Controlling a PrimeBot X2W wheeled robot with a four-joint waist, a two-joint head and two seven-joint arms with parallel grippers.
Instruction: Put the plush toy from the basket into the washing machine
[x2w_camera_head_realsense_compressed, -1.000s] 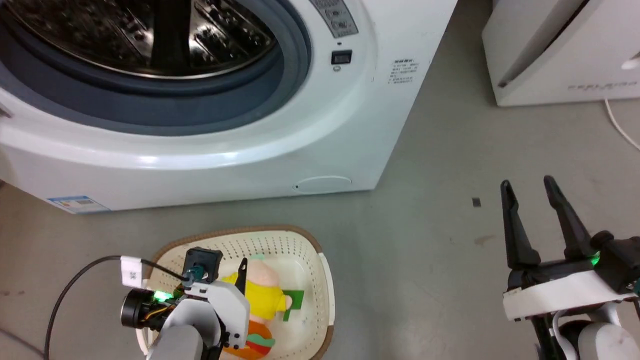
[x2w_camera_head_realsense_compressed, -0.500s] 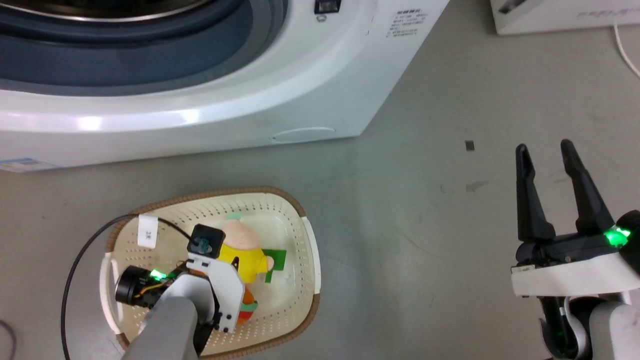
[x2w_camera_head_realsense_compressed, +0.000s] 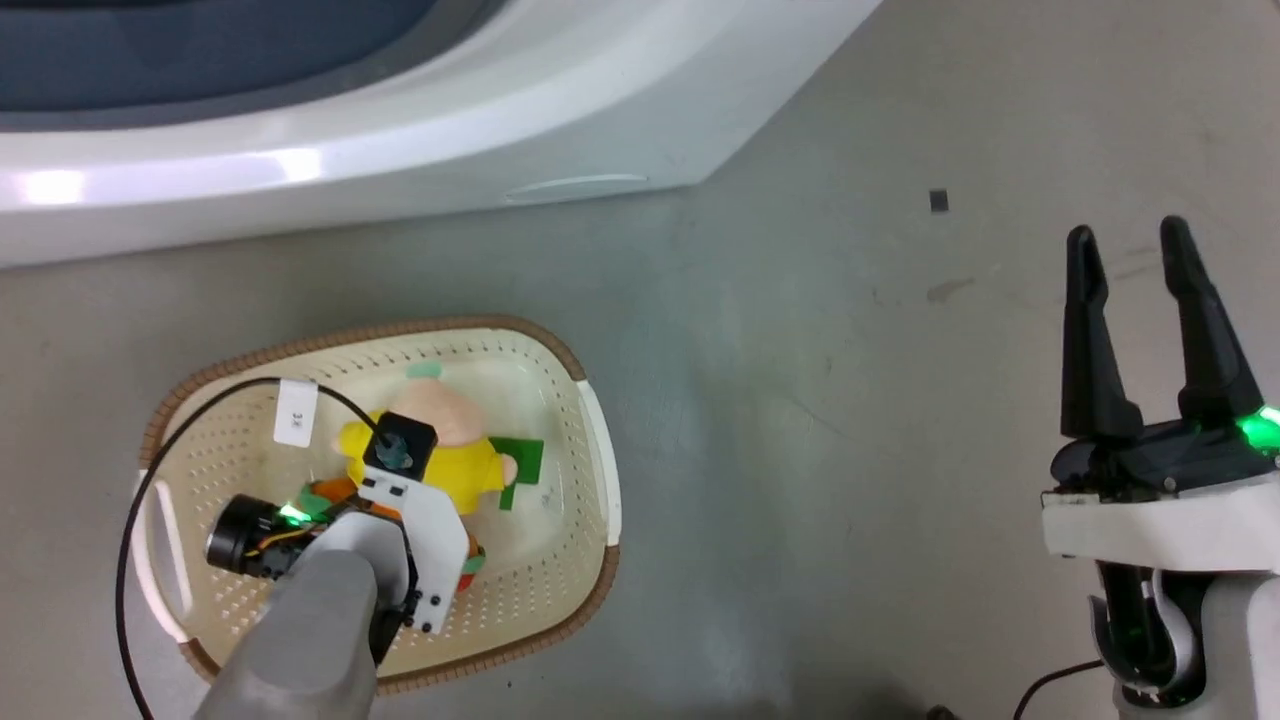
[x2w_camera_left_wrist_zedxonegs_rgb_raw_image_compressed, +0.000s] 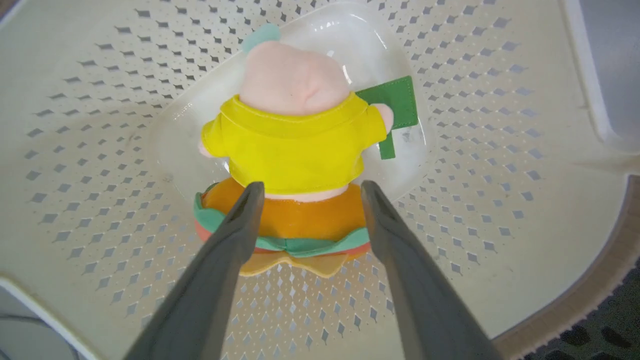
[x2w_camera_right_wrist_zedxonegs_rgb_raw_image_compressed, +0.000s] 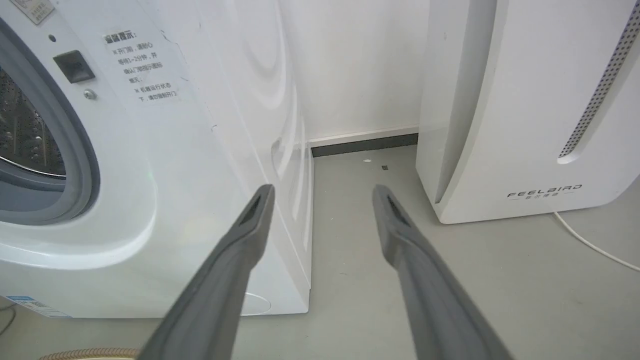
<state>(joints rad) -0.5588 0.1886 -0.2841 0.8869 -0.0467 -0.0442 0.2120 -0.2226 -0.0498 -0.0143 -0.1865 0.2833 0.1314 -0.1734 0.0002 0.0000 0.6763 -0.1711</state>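
left tool (x2w_camera_left_wrist_zedxonegs_rgb_raw_image_compressed: 310, 185) is down inside the basket (x2w_camera_left_wrist_zedxonegs_rgb_raw_image_compressed: 500, 125), jaws spread wide, nothing held

left wrist view: its fingers (x2w_camera_left_wrist_zedxonegs_rgb_raw_image_compressed: 245, 210) sit either side of the plush toy (x2w_camera_left_wrist_zedxonegs_rgb_raw_image_compressed: 292, 145), tips level with the seam between yellow top and orange bottom; can't tell if they touch the fabric

toy lies on the basket's smooth bottom panel, peach head toward the top of that view, green tag (x2w_camera_left_wrist_zedxonegs_rgb_raw_image_compressed: 395, 100) flat beside its arm on the view's right

head view: basket stands on the grey floor (x2w_camera_head_realsense_compressed: 800, 400), near the front of the washing machine (x2w_camera_head_realsense_compressed: 400, 150) but apart from it; left wrist housing covers the toy's lower half; black cable (x2w_camera_head_realsense_compressed: 140, 480) with a white label (x2w_camera_head_realsense_compressed: 296, 413) loops over the basket's left rim

right tool (x2w_camera_head_realsense_compressed: 1126, 228) is well to the right of the basket, above bare floor, jaws apart, empty

right wrist view: looks at the washer's front right corner, grey gasket (x2w_camera_right_wrist_zedxonegs_rgb_raw_image_compressed: 85, 150) and a slice of steel drum (x2w_camera_right_wrist_zedxonegs_rgb_raw_image_compressed: 25, 135) at the view's left, white FEELBIRD appliance (x2w_camera_right_wrist_zedxonegs_rgb_raw_image_compressed: 525, 125) at the right, a strip of floor between the two, thin white cord (x2w_camera_right_wrist_zedxonegs_rgb_raw_image_compressed: 595, 245) on the floor by the appliance
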